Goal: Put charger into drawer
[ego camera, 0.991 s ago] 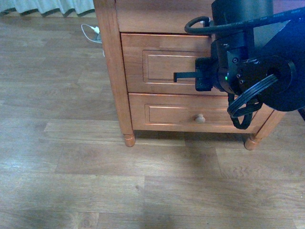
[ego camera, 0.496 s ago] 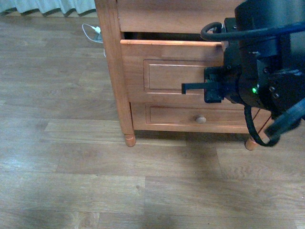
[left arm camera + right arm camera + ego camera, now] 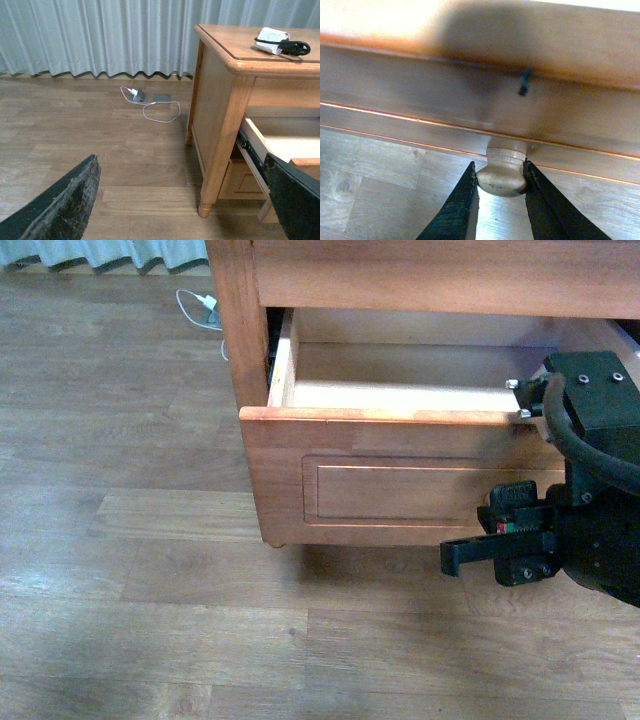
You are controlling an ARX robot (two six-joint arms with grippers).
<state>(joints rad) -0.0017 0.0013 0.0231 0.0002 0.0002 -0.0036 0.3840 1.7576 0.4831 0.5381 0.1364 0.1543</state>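
- Firstly, front view: the drawer [image 3: 380,417] stands wide open, and the part of its inside that shows is bare. The right arm [image 3: 600,540] covers the right end of the panel. No charger shows here
- Left wrist view: the charger [image 3: 271,38], a white block with a black cable [image 3: 294,47] bundled beside it, lies on top of the cabinet [image 3: 225,47], above the drawer. The left gripper [image 3: 181,165] is spread wide and holds nothing, well away over the floor [image 3: 100,125]
- Handling, as a judgement: the block looks light and rigid, the cable limp. Grip across the sides of the block, and expect the cable to trail or snag on the drawer rim
- Right wrist view: the right gripper [image 3: 500,169] is clamped on the pale knob [image 3: 501,180]. The inside of the drawer is cut off, and a small dark mark on the panel cannot be identified
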